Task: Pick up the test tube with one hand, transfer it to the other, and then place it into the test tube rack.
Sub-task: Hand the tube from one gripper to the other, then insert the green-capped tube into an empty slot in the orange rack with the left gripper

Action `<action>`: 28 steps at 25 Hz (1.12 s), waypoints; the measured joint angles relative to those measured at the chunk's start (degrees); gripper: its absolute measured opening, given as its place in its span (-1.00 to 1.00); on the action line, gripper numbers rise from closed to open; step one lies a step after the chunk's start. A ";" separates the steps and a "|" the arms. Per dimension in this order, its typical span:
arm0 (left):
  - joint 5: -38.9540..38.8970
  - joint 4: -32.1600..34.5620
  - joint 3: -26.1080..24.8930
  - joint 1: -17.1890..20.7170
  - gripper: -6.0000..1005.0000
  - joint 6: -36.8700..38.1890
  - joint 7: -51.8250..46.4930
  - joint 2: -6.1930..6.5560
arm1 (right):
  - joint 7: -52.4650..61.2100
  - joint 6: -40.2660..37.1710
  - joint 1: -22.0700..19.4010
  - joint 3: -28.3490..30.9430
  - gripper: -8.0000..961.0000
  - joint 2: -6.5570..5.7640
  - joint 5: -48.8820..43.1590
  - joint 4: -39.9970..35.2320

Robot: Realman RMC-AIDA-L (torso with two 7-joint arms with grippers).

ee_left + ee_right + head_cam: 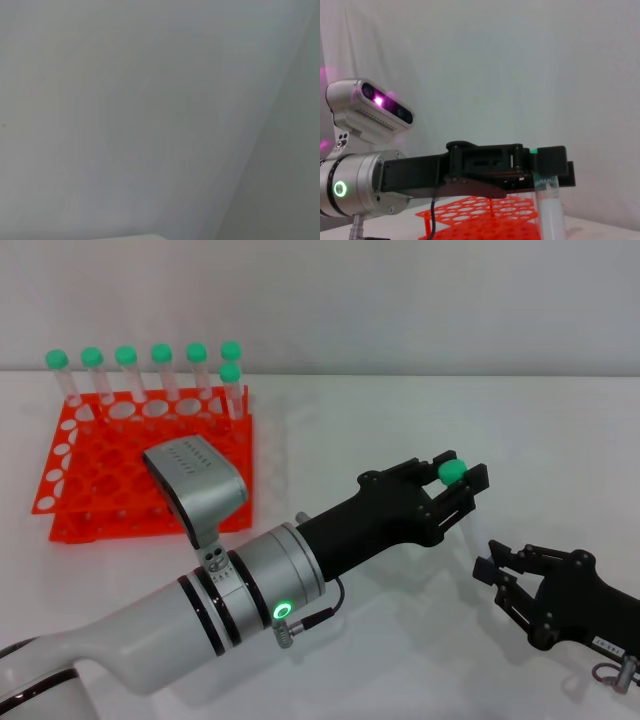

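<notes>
- Held upright in the air, the test tube [458, 502] has its green cap [452, 471] between the closing fingers of our left gripper [458, 478], and its clear body drops nearly straight down from the cap toward the table [400, 410].
- In the right wrist view the same tube [549, 210] shows as a clear column under the black jaw, long axis vertical, cap at the top.
- Our left gripper is still closing around the cap, while the lower end of the tube is already in our other gripper.
- Our right gripper [497, 575] holds the tube's lower end. Its fingers are nearly closed and aimed up and to the left at the tube.
- We judge this the handover step: the relation that matters is that the tube's lower end is held in the right gripper's nearly closed mouth.
- The vertical axis means the right gripper is closed across the tube, not along it.
- The test tube rack [150, 465] stands well apart on the left side of the table, with seven other green-capped tubes [160, 370] along its far edge. It lies nearer our left arm than our right.
</notes>
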 joint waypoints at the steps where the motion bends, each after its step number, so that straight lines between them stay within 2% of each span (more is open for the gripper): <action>1: 0.00 -0.01 0.17 -0.09 0.02 0.02 -0.02 0.00 | 0.00 -0.06 0.02 -0.02 -0.60 0.00 0.00 0.00; 10: -0.09 -0.01 0.48 0.02 -0.46 0.15 0.51 -0.01 | -0.27 -0.50 0.09 -0.06 -0.60 0.00 0.05 0.04; 16: -0.50 -0.01 0.27 0.40 -0.46 0.10 1.05 0.00 | -3.60 -0.62 -0.54 0.22 -0.60 -0.08 0.51 0.10; 21: -6.15 0.12 -0.19 2.59 -0.46 -1.63 6.06 0.32 | -3.55 -1.33 -0.91 1.11 -0.60 -0.30 1.06 0.69; 24: -10.18 0.67 -1.90 4.92 -0.47 -4.52 10.49 0.64 | -3.59 -2.91 -1.81 4.12 -0.40 -0.38 1.40 0.83; 28: -11.90 3.68 -8.88 8.88 -0.47 -10.65 13.99 0.91 | -4.41 -5.03 -3.87 12.46 -0.02 -0.52 1.46 0.86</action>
